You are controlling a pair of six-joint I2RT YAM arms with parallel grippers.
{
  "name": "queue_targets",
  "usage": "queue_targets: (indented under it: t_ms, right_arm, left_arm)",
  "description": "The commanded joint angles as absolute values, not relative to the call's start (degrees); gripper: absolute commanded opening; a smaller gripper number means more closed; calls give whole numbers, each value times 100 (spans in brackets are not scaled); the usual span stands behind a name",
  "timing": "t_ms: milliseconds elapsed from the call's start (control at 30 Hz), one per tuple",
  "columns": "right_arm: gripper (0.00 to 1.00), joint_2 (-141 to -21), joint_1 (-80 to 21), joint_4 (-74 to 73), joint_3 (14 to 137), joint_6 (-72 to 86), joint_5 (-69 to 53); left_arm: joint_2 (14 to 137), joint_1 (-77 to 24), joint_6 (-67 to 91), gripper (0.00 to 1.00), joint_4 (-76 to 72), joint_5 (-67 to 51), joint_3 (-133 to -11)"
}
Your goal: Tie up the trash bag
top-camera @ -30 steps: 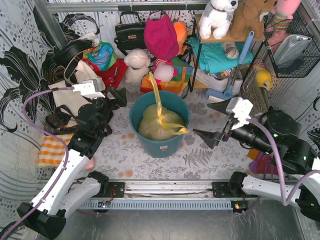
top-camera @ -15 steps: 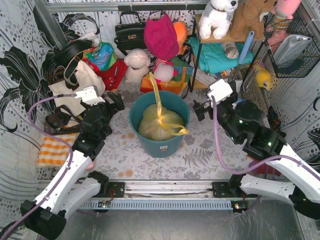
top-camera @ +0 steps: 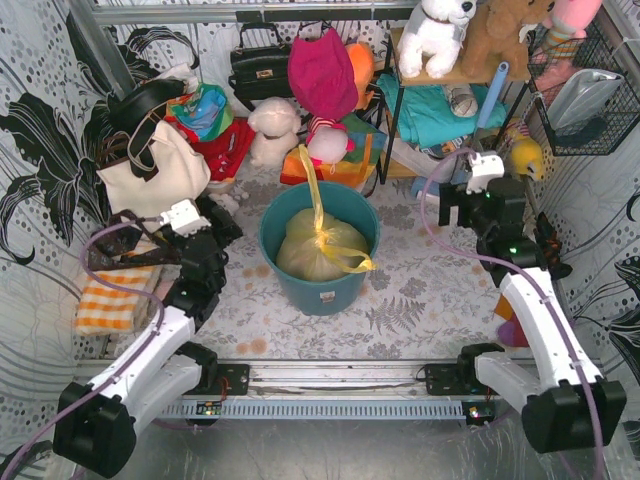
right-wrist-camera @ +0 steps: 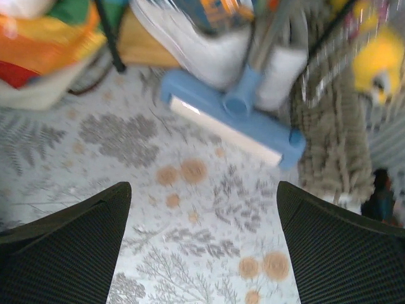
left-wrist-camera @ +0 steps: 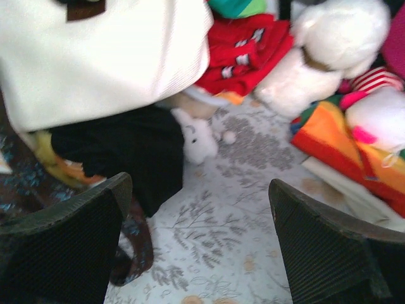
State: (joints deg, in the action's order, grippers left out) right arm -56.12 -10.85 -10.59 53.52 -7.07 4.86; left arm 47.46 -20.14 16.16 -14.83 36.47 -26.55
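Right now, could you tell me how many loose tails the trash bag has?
2. One tail extends from the trash bag's knot past the bin's far rim; the other lies toward its right rim. More may hide.

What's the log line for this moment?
trash bag: knotted, inside teal bin | left hand: open, empty, off bag | right hand: open, empty, off bag

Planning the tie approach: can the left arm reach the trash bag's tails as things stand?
Probably yes: the left gripper is open, empty, beside the teal bin; the trash bag lies uncovered, tails out.
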Motion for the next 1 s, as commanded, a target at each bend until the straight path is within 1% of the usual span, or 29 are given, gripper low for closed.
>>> queue_targets:
  t_ms: [0, 67, 200, 367, 467, 567, 633, 700, 800, 867, 900, 933, 967]
  right_arm:
    - [97, -5660, -402, 155, 4485, -62, -35]
    - [97, -5708, -343, 713, 4021, -11, 506]
    - [97, -6009, -208, 1706, 3217, 133, 1107]
    - [97, -6369, -180, 3066, 2289, 185, 1741]
    - [97, -6810, -176, 3976, 1881, 162, 2026]
    - [97, -7316, -176, 4886, 1540, 105, 2048]
    - [97, -7604, -176, 5588, 1380, 23, 2031]
    - [97, -7731, -176, 5637, 1435, 4, 1774]
    - [97, -8029, -176, 6388, 1322, -17, 1540]
    - [97, -8336, -176, 6761, 1250, -35, 1427]
    - [97, -8441, -176, 6958, 1222, -92, 1310]
    - [97, -8481, -176, 6878, 1262, -149, 1198]
    - [97, -8519, -176, 6828, 1314, -163, 1147]
  left_arm:
    - [4817, -1975, 1572, 98, -2760, 4433, -2040]
    - [4956, -1977, 1451, 98, -3241, 4632, -1727]
    - [5416, -1978, 1130, 98, -4065, 4893, -1341]
    - [6004, -1969, 750, 99, -5312, 4871, -952]
    - [6548, -1936, 611, 99, -5967, 4678, -774]
    - [7079, -1938, 383, 99, -6660, 4473, -704]
    - [7175, -1922, 383, 99, -6554, 4011, -796]
    - [7365, -1888, 231, 99, -6600, 3784, -927]
    - [7654, -1864, -12, 99, -6470, 3538, -1169]
    - [7996, -1776, -272, 100, -7126, 3087, -1033]
    - [8147, -1732, -359, 100, -7495, 3108, -984]
    - [8099, -1671, -181, 99, -7375, 3174, -984]
    - [8008, -1503, -11, 99, -7216, 2897, -973]
